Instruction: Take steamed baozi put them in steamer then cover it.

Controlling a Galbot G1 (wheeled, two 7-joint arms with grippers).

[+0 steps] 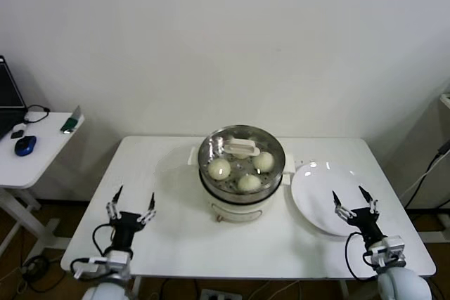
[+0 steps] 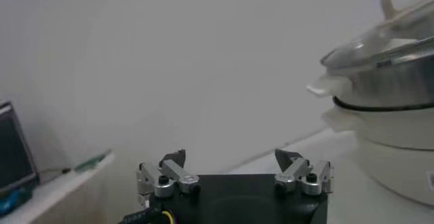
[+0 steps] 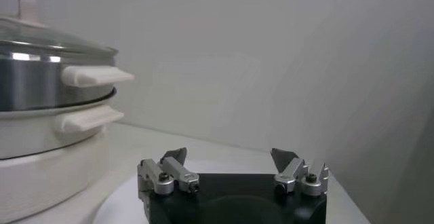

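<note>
The steamer [image 1: 241, 173] is standing near the middle of the white table [image 1: 176, 237], a little toward its far edge, the shiny metal basket sitting on its squat white base. The cover [image 1: 241, 152] is lying flat on top of the steamer, its white bar handle pointing up. Through the glass, three steamed baozi [image 1: 220, 168] are showing clearly inside the basket, and a fourth is sitting partly hidden under the handle.

The left gripper [image 1: 131, 205] is hovering over the table's near left corner, well apart from the steamer, its fingers standing wide apart and holding nothing. In the left wrist view the same gripper [image 2: 234, 168] is showing two spread fingertips with empty air between them, and the steamer [image 2: 393, 96] is rising off to one side with the cover [image 2: 380, 42] seated on it.

The right gripper [image 1: 354, 201] is hanging over the near right part of the table, also spread wide and empty, right above a flat white plate [image 1: 316, 187] that is lying just beside the steamer on the right. In the right wrist view the gripper [image 3: 234, 168] is sitting over the plate's pale rim [image 3: 115, 205], with the steamer [image 3: 47, 110] and its side handles standing beyond.

To the left, a separate white side desk [image 1: 42, 152] is carrying a blue mouse [image 1: 25, 145], a dark laptop [image 1: 8, 100] and a small green-tipped item. Cables are trailing on the floor below the table's near edge.
</note>
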